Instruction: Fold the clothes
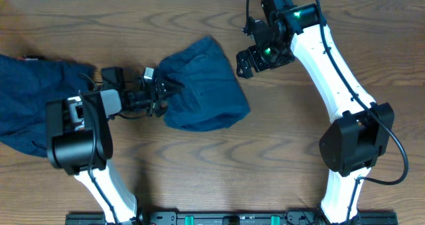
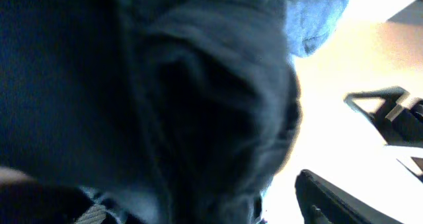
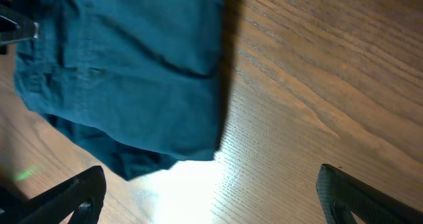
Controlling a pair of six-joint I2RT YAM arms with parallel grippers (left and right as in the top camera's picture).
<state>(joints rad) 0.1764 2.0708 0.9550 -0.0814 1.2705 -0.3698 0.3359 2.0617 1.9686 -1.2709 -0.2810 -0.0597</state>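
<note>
Left gripper [image 1: 161, 92] sits at the left edge of the bunched dark navy soft-fabric garment [image 1: 202, 85] mid-table, open and closing. Right gripper [image 1: 243, 64] hangs spread, empty, just beside it. Probably limp, light cloth, best pinched at hemmed corners.

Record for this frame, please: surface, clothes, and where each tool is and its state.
surface: wooden table
centre: one navy garment, loosely folded into a rough bundle
left side: pile of navy clothes, unfolded, running off the picture's edge
left tool: at the centre garment's left edge, fabric fills its camera view; open, closing
right tool: open, empty, beside the garment's upper right corner
</note>
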